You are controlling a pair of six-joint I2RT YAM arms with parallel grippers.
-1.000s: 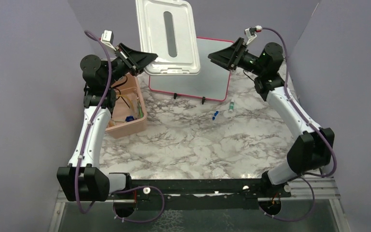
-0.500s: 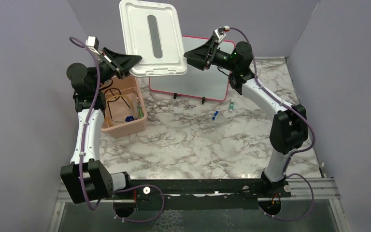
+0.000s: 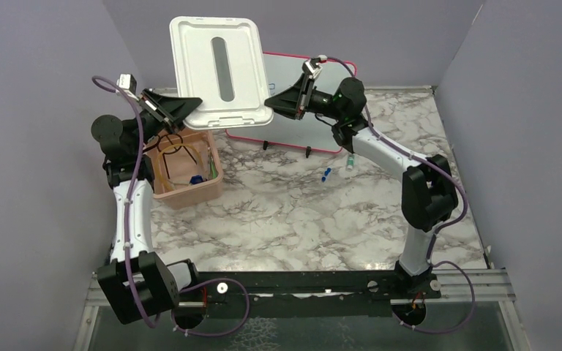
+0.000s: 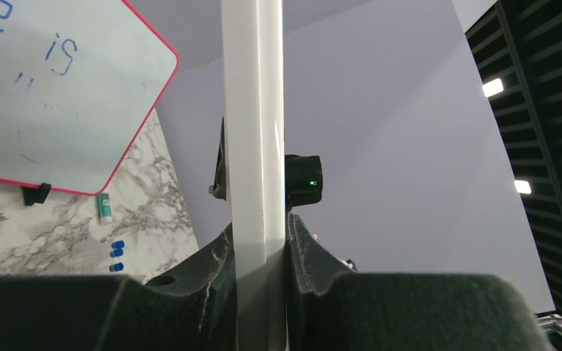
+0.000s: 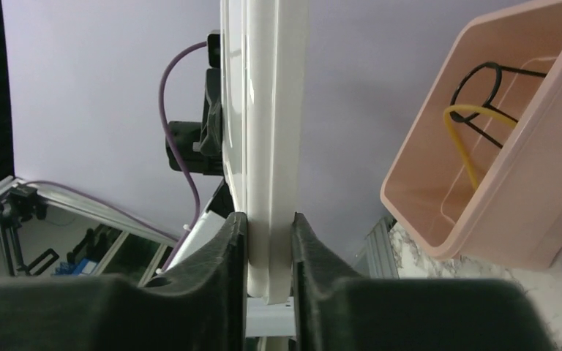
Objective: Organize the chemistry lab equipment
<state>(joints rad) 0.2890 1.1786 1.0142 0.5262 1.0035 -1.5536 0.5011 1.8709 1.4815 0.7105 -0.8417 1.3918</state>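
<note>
lab equipment (image 3: 190, 167) mostly sits in the pink bin (image 3: 190, 196) at the left of the marble table (image 3: 300, 219), including a wire tripod (image 5: 496, 65) and yellow tube (image 5: 468, 157). outstanding: blue-capped tubes (image 3: 326, 174) and a green-capped vial (image 3: 350, 160) lie loose near the whiteboard (image 3: 285, 131). left gripper (image 4: 260, 252) and right gripper (image 5: 269, 238) both clamp the white lid (image 3: 219, 73), held above the bin. judged nearly complete. plain purple walls (image 3: 527, 110).

Top cam overhead; both wrist cams close, lid (image 4: 256, 146) edge-on.
</note>
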